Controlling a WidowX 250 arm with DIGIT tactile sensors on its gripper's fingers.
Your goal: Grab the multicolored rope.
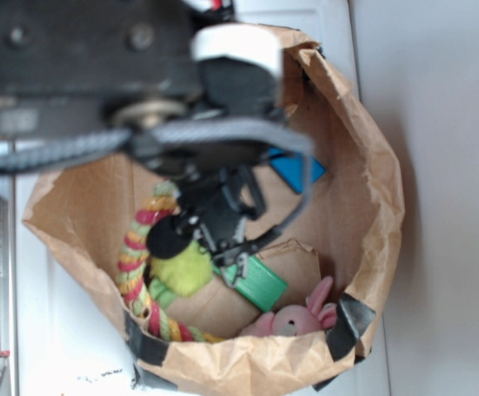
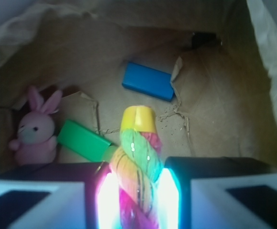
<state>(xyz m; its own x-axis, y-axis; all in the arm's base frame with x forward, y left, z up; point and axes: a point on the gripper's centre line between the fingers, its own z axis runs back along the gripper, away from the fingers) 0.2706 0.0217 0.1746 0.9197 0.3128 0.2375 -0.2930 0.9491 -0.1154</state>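
Brown paper bag (image 1: pixel 372 165) walls corral the toys on a white desk (image 1: pixel 446 247), where the gripper (image 2: pixel 137 191) reaches in, its fingers (image 2: pixel 169 191) clamped around the multicolored rope (image 2: pixel 136 157), leaving green block (image 2: pixel 83 140) and pink bunny (image 2: pixel 33 131) at ten o'clock.

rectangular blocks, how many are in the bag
2. The blue block lies flat toward the back of the paper bag; the green block lies beside the pink bunny. More may be hidden under the arm.

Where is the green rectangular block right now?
In the wrist view the green rectangular block lies on the paper bag floor, lower left, between the pink bunny plush and the multicolored rope between the gripper's fingers.
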